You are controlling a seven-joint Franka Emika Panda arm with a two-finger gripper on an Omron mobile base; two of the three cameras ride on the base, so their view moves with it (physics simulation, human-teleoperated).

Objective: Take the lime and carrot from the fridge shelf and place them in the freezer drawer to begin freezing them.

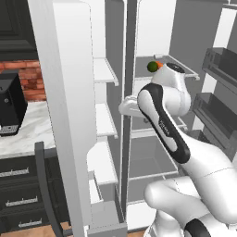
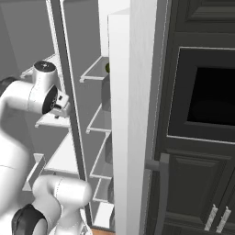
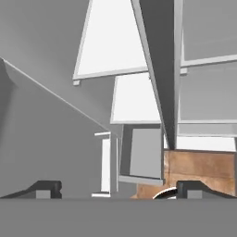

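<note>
We've got the gripper (image 3: 118, 189) spread wide, nothing between the fingertips (image 3: 45, 189); in the hand view they sit far apart at the bottom, looking down past white shelves toward the wood floor (image 3: 199, 164) and a pale grey box, prob. the freezer drawer (image 3: 141, 159), open-topped, below and between the tips. We can't tell if anything lies in it.

Left base view: lime (image 1: 152, 66) sits on the fridge shelf (image 1: 185, 69), upper compartment, right of the centre divider (image 1: 128, 92). Carrot (image 1: 159, 65) is just beside the lime on its right, touching or nearly so; most of it is hidden behind the arm (image 1: 166, 115). Arm's elbow rises in front of that shelf w/ the wrist bent left toward the divider.

Right base view: a sliver of the lime shows at the edge of the open fridge door (image 2: 133, 114). Dark oven cabinet (image 2: 202, 114) stands to the right.
</note>
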